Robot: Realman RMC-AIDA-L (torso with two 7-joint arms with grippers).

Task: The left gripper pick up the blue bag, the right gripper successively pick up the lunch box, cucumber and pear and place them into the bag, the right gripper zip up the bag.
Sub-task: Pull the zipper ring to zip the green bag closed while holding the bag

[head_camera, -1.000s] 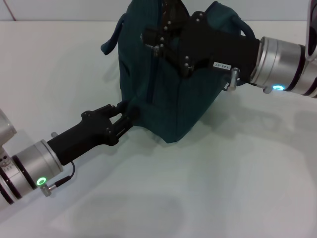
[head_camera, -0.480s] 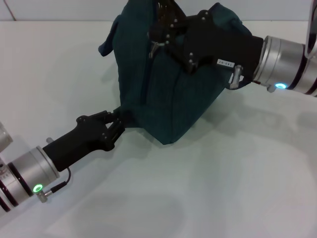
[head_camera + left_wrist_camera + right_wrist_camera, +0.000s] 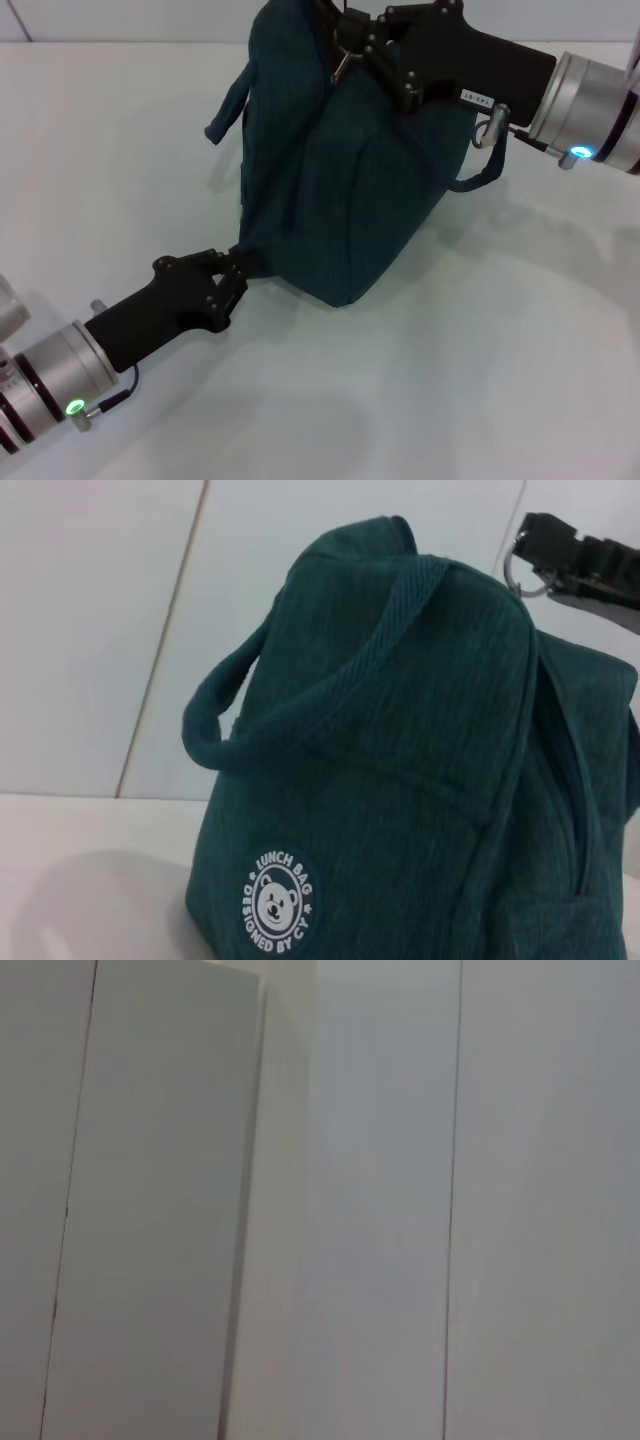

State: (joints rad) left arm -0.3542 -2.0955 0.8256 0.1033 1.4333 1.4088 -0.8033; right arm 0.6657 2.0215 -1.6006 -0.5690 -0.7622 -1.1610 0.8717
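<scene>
We see only flat, pale wall panels (image 3: 380, 1210) from our right wrist. Thin dark vertical seams (image 3: 452, 1200) run between the panels. One wider panel (image 3: 150, 1210), slightly greyer, stands forward of the rest, its top edge slanting and its long edge casting a soft shadow on the lighter surface just beside it.

The head view looks forward and down over the worktop (image 3: 480, 380). The left wrist view faces the blue bag (image 3: 400, 780) closely, sharing it with the head view. The right wrist view faces only wall panels (image 3: 350, 1210).
</scene>
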